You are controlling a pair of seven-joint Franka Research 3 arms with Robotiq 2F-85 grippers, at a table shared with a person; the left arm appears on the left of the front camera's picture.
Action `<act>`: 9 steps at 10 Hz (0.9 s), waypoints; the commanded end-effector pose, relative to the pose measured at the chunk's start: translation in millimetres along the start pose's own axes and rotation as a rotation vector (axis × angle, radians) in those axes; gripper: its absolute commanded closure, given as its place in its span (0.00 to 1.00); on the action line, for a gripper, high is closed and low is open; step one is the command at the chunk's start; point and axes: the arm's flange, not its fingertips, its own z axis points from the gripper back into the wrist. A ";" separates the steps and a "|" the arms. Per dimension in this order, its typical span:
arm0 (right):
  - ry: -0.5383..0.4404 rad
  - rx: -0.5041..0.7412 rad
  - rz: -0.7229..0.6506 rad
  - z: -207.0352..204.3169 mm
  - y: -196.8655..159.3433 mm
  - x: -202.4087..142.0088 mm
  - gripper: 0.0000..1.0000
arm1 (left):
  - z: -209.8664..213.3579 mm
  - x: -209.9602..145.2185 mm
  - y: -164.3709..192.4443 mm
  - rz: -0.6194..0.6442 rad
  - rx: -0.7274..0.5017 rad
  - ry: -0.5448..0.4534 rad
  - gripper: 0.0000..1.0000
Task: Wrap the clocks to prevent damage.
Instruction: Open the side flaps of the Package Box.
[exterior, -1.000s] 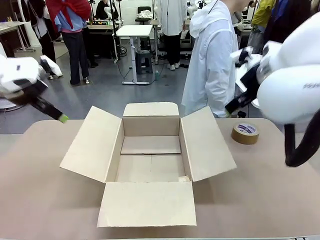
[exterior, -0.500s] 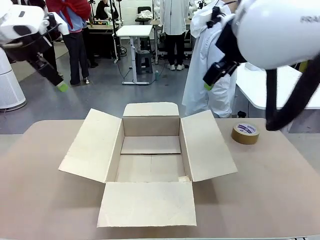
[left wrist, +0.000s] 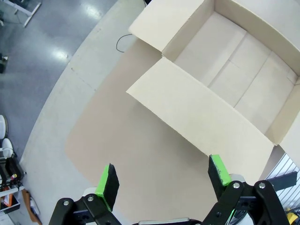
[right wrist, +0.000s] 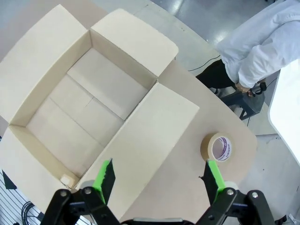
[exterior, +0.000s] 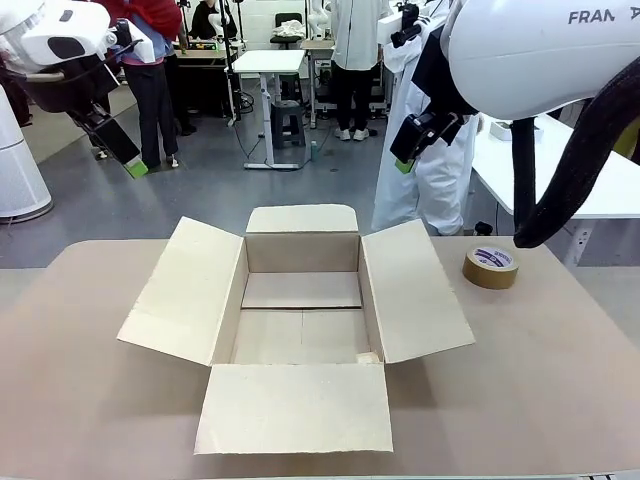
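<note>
High over the tabletop (exterior: 70, 400): left gripper (left wrist: 162, 174) and right gripper (right wrist: 158, 174), fingers spread wide, empty.
Clocks: probably fragile; you should cradle them broadly.

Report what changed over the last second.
Both arms lifted away from the table. The left gripper rose from the far left edge. The right gripper rose from near the tape roll and shifted toward the middle. Both are open and empty; nothing was grasped or released. The open cardboard box and the tape roll stayed put.
</note>
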 end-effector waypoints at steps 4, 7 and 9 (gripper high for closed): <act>-0.128 0.198 0.108 25.6 -36.1 -25.6 0.00 | 18.5 -18.1 18.4 -0.120 -0.096 -0.174 0.00; -0.262 0.368 0.059 51.0 -94.0 -80.5 0.00 | 37.9 -57.8 52.9 -0.250 -0.322 -0.286 0.00; -0.318 0.389 -0.027 54.4 -119.9 -119.4 0.00 | 40.4 -91.2 63.0 -0.169 -0.336 -0.386 0.00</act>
